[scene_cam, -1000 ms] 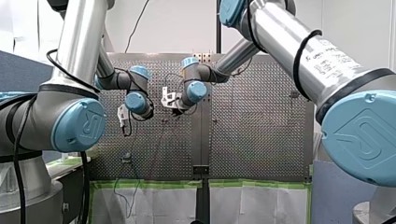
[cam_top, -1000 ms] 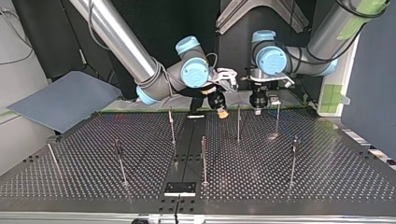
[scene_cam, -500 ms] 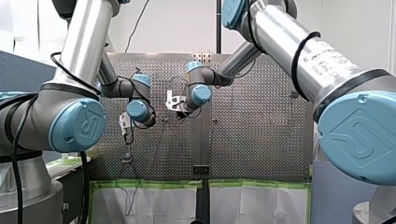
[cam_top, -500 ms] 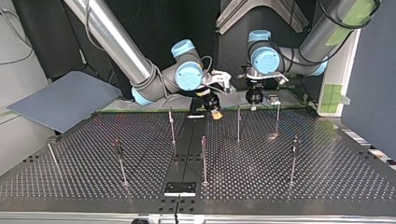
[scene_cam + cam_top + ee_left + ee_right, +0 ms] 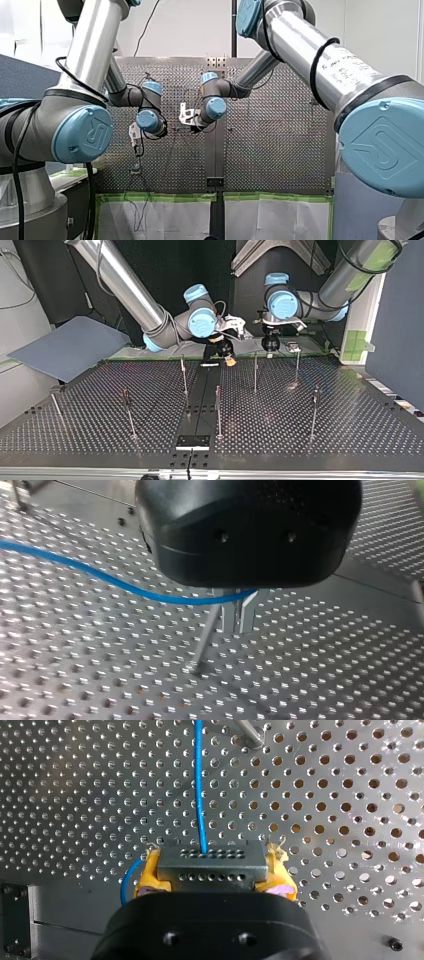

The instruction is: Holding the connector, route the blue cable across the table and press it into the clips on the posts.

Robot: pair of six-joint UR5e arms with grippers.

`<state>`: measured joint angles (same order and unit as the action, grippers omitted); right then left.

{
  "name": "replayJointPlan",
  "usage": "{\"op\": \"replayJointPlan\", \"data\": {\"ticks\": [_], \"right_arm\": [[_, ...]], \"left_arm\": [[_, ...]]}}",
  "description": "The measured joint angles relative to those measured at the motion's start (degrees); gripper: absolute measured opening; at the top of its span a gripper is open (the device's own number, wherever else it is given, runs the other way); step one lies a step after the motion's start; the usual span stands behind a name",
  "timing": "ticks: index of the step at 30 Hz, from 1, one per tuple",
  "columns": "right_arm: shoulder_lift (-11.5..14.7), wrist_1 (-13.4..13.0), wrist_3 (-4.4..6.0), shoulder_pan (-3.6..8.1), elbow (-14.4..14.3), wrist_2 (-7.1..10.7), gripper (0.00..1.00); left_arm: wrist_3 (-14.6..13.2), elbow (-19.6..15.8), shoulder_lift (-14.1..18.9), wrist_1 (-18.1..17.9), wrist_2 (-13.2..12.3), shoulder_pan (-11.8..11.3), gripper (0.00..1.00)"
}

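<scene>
My right fingers point(image 5: 212, 872) are clamped on the connector point(image 5: 210, 861), with the yellow pads point(image 5: 150, 876) squeezing it from both sides. The cable point(image 5: 199, 785) leaves the connector's face and runs straight ahead over the desk point(image 5: 350, 820).

Farther from the connector, my left fingers point(image 5: 239, 620) are drawn together where the cable meets them. I take it they are gripping it and guiding the slack. A post point(image 5: 202, 645) stands just beside them. Its top is hidden behind my own wrist, so I cannot tell whether the cable sits in its clip.

Farther out again from the connector, the other posts point(image 5: 218, 410) look bare, though the cable is too thin to trace there.

I judge the job barely begun. The connector is held and the cable taken up, with at most one clip in play. The run across the desk and the pressing-in are left.
</scene>
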<state>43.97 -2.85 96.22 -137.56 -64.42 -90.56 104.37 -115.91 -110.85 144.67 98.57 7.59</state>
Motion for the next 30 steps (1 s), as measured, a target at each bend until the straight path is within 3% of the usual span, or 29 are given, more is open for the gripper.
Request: {"op": "replayJointPlan", "data": {"ticks": [6,15,25,30], "right_arm": [[-0.11,-0.23,0.17,0.72,0.0,0.04,0.0],[-0.14,-1.6,0.3,1.44,-0.01,0.31,0.0],[-0.14,-2.66,0.3,2.34,0.01,0.79,0.0],[-0.14,-2.69,0.3,3.09,0.03,0.85,0.0]], "left_arm": [[0.1,0.02,-3.0,-1.83,-0.05,-0.43,0.02],[0.2,1.66,-3.62,-3.36,-0.28,-1.21,0.02],[0.12,4.82,-3.81,-2.33,-0.55,-2.16,0.02],[-0.11,6.93,-5.47,-1.46,-1.24,-2.78,0.02]]}}
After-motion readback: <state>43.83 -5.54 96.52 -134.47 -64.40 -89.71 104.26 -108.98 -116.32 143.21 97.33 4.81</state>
